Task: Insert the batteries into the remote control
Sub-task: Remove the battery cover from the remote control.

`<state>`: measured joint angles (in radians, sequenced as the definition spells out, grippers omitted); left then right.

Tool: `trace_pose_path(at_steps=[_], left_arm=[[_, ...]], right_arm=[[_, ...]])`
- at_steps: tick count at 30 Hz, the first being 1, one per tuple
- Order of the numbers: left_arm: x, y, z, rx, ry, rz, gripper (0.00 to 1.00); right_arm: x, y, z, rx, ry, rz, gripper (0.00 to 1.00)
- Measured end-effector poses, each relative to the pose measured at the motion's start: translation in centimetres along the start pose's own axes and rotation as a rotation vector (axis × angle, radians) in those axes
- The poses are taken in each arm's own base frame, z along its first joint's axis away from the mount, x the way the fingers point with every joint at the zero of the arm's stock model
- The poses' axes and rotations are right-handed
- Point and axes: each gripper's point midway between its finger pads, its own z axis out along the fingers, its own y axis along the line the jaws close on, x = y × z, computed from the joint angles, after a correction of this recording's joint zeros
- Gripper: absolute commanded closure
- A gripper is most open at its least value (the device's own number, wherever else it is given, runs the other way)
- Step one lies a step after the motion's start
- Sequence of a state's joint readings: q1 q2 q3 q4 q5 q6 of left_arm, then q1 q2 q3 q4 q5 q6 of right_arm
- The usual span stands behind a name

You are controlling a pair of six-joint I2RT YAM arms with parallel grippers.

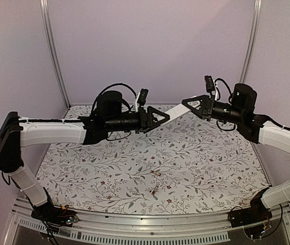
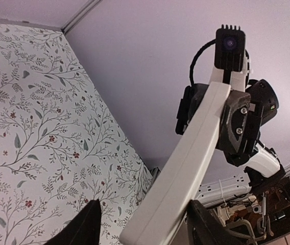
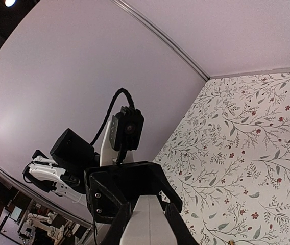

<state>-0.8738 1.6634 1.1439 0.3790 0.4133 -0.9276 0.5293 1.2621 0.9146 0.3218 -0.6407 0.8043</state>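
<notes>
A slim white remote control [image 1: 174,110] hangs in the air above the far middle of a leaf-patterned bench [image 1: 83,168], stretched between two robot arms. The right hand [image 1: 188,103] pinches its right end. The left hand [image 1: 163,116] has its fingers [image 2: 91,227] spread around the left end; a gap shows beside one finger, though whether the other touches is hard to tell. The two batteries [image 1: 155,173] lie loose on the bench nearer the arm bases, near each other but apart.
</notes>
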Motion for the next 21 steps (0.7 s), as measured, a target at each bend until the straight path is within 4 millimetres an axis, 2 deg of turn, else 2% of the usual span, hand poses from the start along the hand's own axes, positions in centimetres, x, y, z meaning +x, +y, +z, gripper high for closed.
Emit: trace_pose_path(at_steps=[3,21], left_arm=[[-0.15,-0.15,0.20,0.016,-0.008,-0.021,0.56],[-0.42,0.00,-0.66,0.007,-0.023,-0.018,0.63]], right_arm=[[0.06,-0.21,0.09,0.005,0.001,0.002,0.97],[-0.61,-0.27,-0.33,-0.008,-0.008,0.020,0.99]])
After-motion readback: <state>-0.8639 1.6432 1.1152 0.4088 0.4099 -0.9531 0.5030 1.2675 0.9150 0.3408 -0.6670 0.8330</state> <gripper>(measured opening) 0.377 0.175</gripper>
